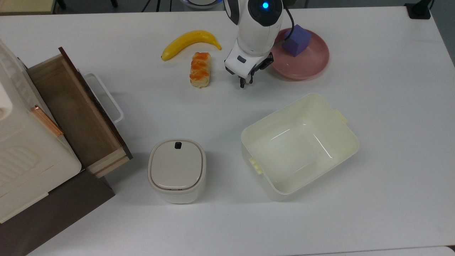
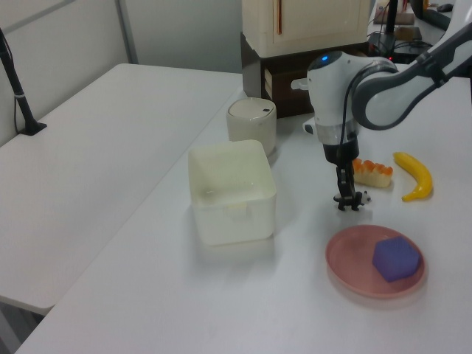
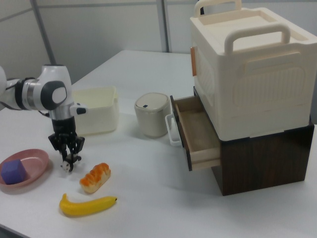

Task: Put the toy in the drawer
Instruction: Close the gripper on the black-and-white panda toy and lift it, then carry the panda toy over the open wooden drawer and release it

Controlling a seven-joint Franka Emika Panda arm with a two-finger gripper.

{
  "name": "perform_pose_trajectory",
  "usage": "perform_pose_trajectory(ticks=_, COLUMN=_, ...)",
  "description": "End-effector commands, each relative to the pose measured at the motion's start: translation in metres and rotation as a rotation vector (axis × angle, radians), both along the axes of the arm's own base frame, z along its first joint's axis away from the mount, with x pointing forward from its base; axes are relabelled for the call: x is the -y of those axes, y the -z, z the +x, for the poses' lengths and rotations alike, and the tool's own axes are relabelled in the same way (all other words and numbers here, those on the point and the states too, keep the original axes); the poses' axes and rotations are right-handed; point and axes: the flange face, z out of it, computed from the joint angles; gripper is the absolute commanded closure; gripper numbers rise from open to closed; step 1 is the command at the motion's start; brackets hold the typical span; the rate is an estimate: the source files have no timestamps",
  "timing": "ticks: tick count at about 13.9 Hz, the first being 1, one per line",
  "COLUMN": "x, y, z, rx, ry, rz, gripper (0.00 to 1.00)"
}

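Observation:
The toy (image 3: 65,167), a small black-and-white panda figurine, sits between my fingertips, low over the white table; a white bit of it also pokes out beside them (image 2: 361,197). My gripper (image 1: 244,84) points straight down between the bread piece and the pink plate, shut on the toy. The drawer (image 1: 71,106) stands pulled open at the top view's left, light brown inside, with a dark front panel and a white loop handle (image 1: 106,96). In the right view the drawer (image 3: 195,131) juts out under a cream cabinet.
A banana (image 1: 190,39) and an orange-glazed bread piece (image 1: 200,69) lie on the top view's left of my gripper. A pink plate (image 1: 305,65) with a purple cube (image 1: 296,35) is on the other side. A cream bin (image 1: 355,142) and a lidded white container (image 1: 176,170) stand nearer.

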Motion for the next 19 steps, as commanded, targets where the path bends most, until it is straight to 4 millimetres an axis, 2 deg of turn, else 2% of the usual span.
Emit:
perform_pose_trajectory(ticks=1, x=0.015, y=-0.057, z=0.023, rx=0.025, ry=0.049, rz=0.001, gripper=0.89)
perform_pose_trajectory(ticks=4, x=0.049, y=-0.096, z=0.046, rx=0.079, ry=0.100, rz=-0.009, gripper=0.89)
perform_pose_trajectory(ticks=6, x=0.074, y=-0.114, z=0.058, rx=0.122, ry=0.132, rz=-0.020, gripper=0.89)
perform_pose_trajectory(ticks=10, x=0.133, y=-0.126, z=0.072, rx=0.179, ry=0.179, rz=-0.090, gripper=0.89)
perform_pose_trajectory(ticks=11, x=0.152, y=-0.134, z=0.079, rx=0.236, ry=0.191, rz=-0.112, gripper=0.89)
perform_pose_trajectory(ticks=12, x=0.162, y=-0.140, z=0.083, rx=0.269, ry=0.187, rz=-0.122, gripper=0.89)
perform_pose_trajectory(ticks=13, x=0.175, y=-0.149, z=0.088, rx=0.299, ry=0.173, rz=-0.131, gripper=0.88)
perform_pose_trajectory(ticks=14, x=0.199, y=-0.169, z=0.092, rx=0.333, ry=0.147, rz=-0.138, gripper=0.88)
perform_pose_trajectory(ticks=17, x=0.241, y=-0.200, z=0.096, rx=0.372, ry=0.038, rz=-0.174, gripper=0.87)
perform_pose_trajectory(ticks=19, x=0.261, y=-0.206, z=0.098, rx=0.367, ry=-0.046, rz=-0.225, gripper=0.86)
